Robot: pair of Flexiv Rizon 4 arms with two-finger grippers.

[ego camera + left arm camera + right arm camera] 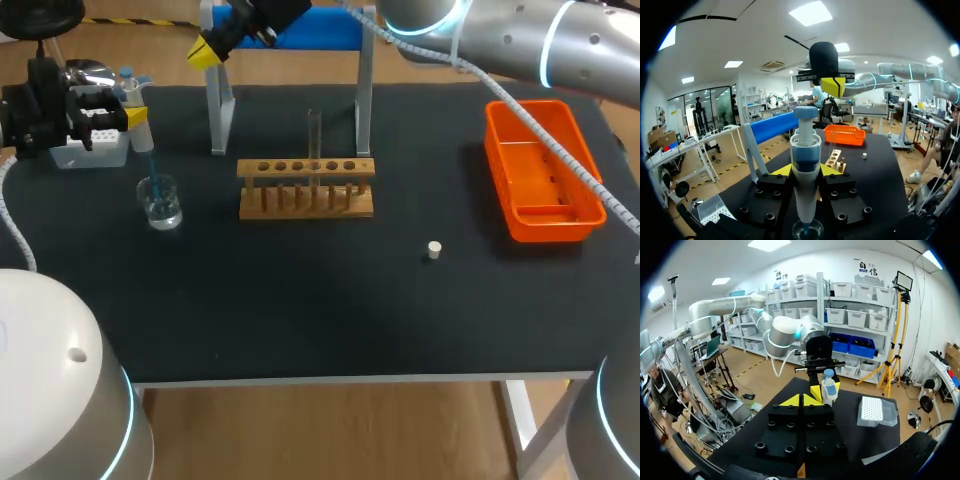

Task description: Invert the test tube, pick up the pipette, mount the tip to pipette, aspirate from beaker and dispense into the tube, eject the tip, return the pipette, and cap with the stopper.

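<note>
My black table (300,320) | wooden rack (306,187) | beaker (160,203) left of rack | tip box (90,152) farther left | stopper (433,250) right-front of rack | orange tray (543,170) far right

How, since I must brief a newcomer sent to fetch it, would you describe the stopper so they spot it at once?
Start at the black table and find the orange tray and the wooden rack. The stopper stands alone on the bare tabletop between them, nearer the robot's side. It is the only small whitish plug, touching nothing.
</note>
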